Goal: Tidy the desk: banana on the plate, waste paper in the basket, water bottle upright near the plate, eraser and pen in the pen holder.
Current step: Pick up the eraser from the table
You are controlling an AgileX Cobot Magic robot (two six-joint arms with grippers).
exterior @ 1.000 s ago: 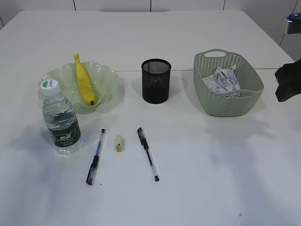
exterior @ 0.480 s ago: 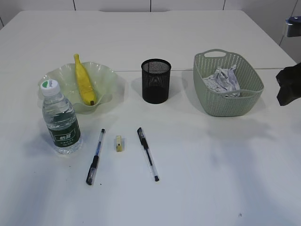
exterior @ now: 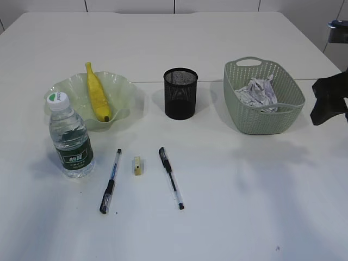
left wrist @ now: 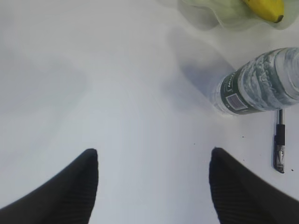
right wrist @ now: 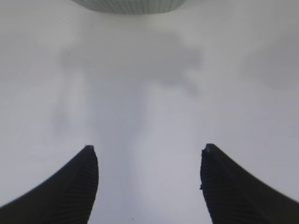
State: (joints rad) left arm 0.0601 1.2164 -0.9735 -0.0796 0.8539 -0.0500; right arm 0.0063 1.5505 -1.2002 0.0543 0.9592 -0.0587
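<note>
Lying in the pale green wavy plate (exterior: 122,89): yellow banana (exterior: 97,98); clear plastic water bottle (exterior: 69,137) upright just beside the plate; crumpled waste paper (exterior: 258,92) inside the green woven basket (exterior: 283,117); black mesh pen holder (exterior: 180,93) between plate and basket; small yellow eraser (exterior: 138,165) between two black pens (exterior: 110,180) (exterior: 171,177) on the white desk (exterior: 244,206); left gripper (left wrist: 152,161) and right gripper (right wrist: 147,156) both spread wide, holding nothing.

2 pens (exterior: 111,180) (exterior: 171,177), 1 eraser (exterior: 138,165), 1 banana (exterior: 96,95), 1 btl (exterior: 69,137), 1 plate (exterior: 126,92), 1 basket (exterior: 255,120), 1 holder (exterior: 180,93)
</note>
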